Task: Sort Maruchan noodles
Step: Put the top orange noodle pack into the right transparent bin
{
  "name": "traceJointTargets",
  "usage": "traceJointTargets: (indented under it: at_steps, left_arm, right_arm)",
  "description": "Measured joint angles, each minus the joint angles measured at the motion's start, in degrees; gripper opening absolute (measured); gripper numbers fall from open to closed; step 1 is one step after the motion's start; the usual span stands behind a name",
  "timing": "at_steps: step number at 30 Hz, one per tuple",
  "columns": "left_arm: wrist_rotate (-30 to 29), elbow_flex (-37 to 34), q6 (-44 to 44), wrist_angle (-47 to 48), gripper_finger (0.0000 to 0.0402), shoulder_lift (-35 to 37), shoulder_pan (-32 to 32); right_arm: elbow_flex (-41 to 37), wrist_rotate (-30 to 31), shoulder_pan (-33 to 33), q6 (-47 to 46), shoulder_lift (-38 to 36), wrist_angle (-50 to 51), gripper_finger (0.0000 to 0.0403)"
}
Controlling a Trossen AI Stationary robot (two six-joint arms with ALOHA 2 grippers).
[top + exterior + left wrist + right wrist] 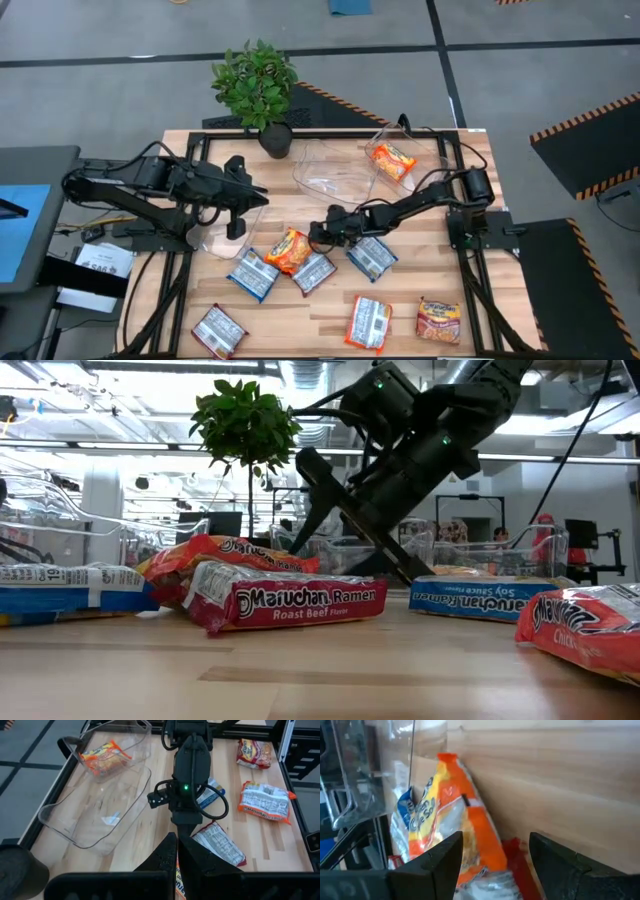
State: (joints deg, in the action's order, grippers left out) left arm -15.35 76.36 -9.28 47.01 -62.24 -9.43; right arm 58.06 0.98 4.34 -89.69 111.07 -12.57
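Observation:
Several Maruchan packets lie flat on the wooden table. In the high view a cluster near the middle holds an orange packet (288,248), a blue-and-white one (253,273), a red-and-white one (313,272) and another blue-and-white one (371,256). My right gripper (318,237) is open and low, just right of the orange packet (465,830), which lies ahead between its fingers. My left gripper (237,228) is shut above a clear bin (215,242) at the table's left. Another orange packet (392,160) lies inside the far right clear bin.
An empty clear bin (335,172) sits at the far middle, and a potted plant (258,85) stands at the far edge. Three more packets lie along the near edge: red-and-white (218,330), orange (368,322) and orange-red (438,320). A black frame borders the table.

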Motion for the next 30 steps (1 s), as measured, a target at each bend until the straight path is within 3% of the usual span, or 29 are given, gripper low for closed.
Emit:
traceJointTargets:
  at_steps: [6, 17, 25, 30]
  left_arm:
    - [-0.37, 0.0, 0.57, -0.07, 0.0, 0.0, 0.0]
    - [-0.87, 0.0, 0.58, -0.03, 0.0, 0.0, 0.02]
    - [-1.86, 0.0, 0.61, -0.01, 0.0, 0.0, 0.02]
    - [-1.92, 0.0, 0.56, 0.0, 0.0, 0.0, 0.02]
  right_arm:
    - [-0.04, 0.47, -0.31, -0.39, -0.11, -1.2, 0.0218]
    - [-0.04, -2.29, -0.28, 3.3, -0.15, -3.87, 0.0022]
    - [-0.07, -5.12, -0.78, 7.05, -0.54, -4.66, 0.0016]
    - [-0.09, -7.0, -1.42, 13.1, -6.65, -2.02, 0.0016]
